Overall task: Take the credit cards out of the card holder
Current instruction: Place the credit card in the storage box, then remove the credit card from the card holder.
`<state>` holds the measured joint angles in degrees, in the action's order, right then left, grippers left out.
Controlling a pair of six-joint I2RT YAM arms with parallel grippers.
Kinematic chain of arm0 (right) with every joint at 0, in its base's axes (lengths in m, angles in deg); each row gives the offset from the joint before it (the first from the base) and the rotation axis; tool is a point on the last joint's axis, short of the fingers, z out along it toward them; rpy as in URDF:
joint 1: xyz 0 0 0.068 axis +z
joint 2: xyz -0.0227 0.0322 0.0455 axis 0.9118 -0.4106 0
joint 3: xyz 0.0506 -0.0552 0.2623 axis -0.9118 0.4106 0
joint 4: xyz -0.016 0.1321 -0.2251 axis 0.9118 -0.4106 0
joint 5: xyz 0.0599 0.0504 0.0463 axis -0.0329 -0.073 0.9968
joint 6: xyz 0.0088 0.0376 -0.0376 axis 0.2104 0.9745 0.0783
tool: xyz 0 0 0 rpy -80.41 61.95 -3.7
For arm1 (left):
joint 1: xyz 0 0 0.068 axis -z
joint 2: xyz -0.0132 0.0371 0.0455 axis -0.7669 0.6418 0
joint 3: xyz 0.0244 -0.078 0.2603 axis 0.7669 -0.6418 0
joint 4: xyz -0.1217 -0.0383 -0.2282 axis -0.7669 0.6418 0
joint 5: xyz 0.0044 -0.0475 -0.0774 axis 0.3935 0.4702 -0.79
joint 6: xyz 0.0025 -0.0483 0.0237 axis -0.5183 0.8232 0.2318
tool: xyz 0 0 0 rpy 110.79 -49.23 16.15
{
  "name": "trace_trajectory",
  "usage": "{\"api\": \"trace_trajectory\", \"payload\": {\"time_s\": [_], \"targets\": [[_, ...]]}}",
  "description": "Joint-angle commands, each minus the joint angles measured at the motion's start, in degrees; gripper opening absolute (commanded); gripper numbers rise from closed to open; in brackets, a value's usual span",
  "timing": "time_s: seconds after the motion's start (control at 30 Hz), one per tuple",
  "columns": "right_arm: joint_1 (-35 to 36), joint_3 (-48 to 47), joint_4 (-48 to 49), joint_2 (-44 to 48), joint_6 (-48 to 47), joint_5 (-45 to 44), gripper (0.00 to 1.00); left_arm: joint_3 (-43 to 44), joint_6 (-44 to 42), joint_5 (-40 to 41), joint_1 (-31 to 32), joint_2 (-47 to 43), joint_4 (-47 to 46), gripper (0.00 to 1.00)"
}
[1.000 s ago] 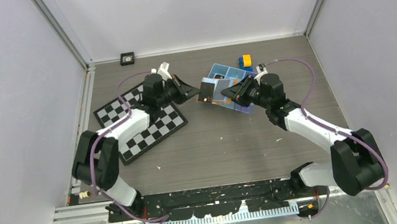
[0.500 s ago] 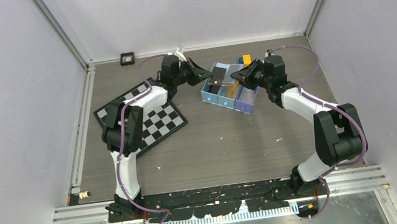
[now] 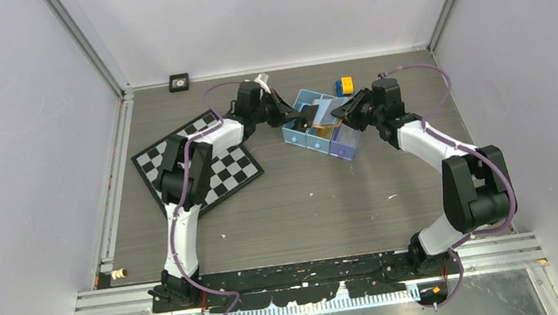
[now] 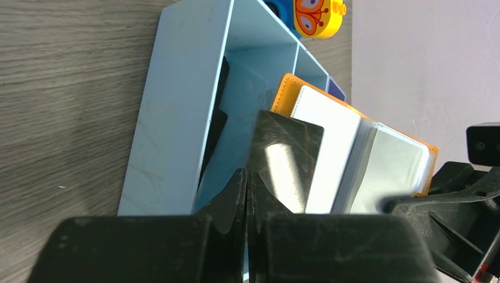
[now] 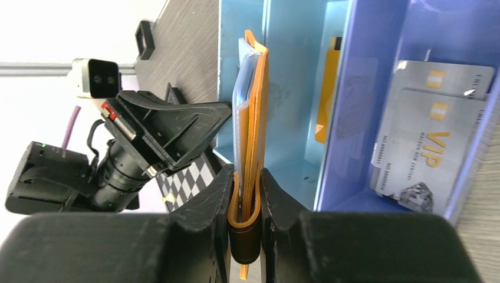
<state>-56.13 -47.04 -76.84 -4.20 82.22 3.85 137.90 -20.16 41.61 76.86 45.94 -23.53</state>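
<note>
The orange card holder (image 5: 252,118) hangs over the blue tray (image 3: 298,132), and my right gripper (image 5: 246,177) is shut on its folded edge. Its clear sleeves (image 4: 386,165) face my left gripper (image 4: 246,174). That gripper is shut on a dark glossy credit card (image 4: 286,156) above the tray's left compartment (image 4: 177,106). Two silver VIP cards (image 5: 433,141) lie in the purple compartment, and a gold card (image 5: 328,88) stands in the middle one. From above, the left gripper (image 3: 284,115) and right gripper (image 3: 339,115) meet over the tray, with the holder (image 3: 326,128) between them.
A yellow-and-blue block (image 3: 345,85) sits just behind the tray. A checkerboard mat (image 3: 213,173) lies on the left under the left arm. A small black square object (image 3: 179,81) rests at the back wall. Grey walls close in the table on three sides.
Both arms moved lower at the tray. The left gripper carried the dark card over the tray's left compartment, and the right kept the holder over the tray.
</note>
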Motion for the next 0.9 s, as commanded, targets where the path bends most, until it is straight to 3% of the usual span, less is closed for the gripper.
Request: {"api": "trace_trajectory", "payload": {"time_s": [0.0,0.37,0.57,0.6,0.7,0.87], "targets": [[-0.39,-2.24,-1.98,4.8,-2.99,-4.11,0.0,3.09,-4.14,2.05,-0.04,-0.13,2.34,0.0],[-1.09,-3.23,-8.15,9.2,-5.45,-6.31,0.01,7.35,-8.17,3.99,-0.77,0.13,8.49,0.0],[-1.14,-2.39,-5.21,13.04,-5.86,0.4,0.0,3.13,-9.14,2.14,-0.68,-7.35,9.21,0.02],[-1.11,-2.38,-4.99,13.32,-5.73,2.29,0.01,1.8,-9.1,1.61,-0.68,-9.38,9.27,0.08],[-1.04,-1.29,-1.43,14.2,-4.37,6.75,0.0,-3.62,-7.49,0.32,-0.6,-15.94,8.06,0.39],[0.72,2.94,4.66,14.82,-1.32,11.3,0.01,-16.52,-1.95,-1.78,-0.07,-27.54,2.19,0.59]]}}
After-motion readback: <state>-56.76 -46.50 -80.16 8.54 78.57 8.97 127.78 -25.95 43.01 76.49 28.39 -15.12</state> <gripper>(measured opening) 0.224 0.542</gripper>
